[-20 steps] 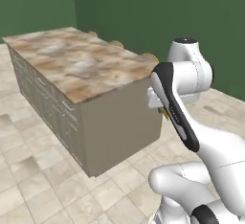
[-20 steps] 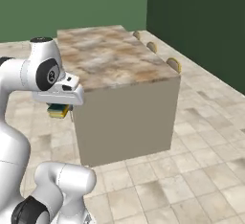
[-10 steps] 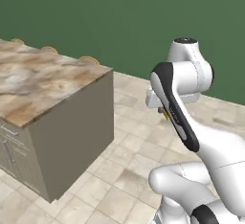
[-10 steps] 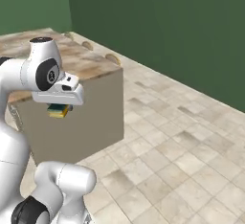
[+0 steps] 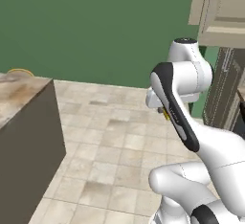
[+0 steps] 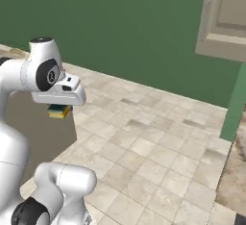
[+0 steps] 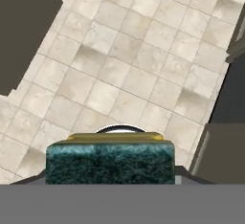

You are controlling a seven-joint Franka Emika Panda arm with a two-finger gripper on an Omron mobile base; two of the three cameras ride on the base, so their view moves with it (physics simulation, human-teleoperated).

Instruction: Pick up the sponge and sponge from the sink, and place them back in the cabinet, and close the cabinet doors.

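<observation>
The arm is folded close above its base, wrist level, with the gripper point(image 6: 58, 109) pointing down and clamped on a sponge point(image 7: 110, 163), carried above the tiled floor point(image 7: 124, 70). Since a second ago both base views have swung: the stone-topped island point(image 5: 26, 137) sits left, beige cabinet doors point(image 6: 226, 19) appear upper right.
</observation>
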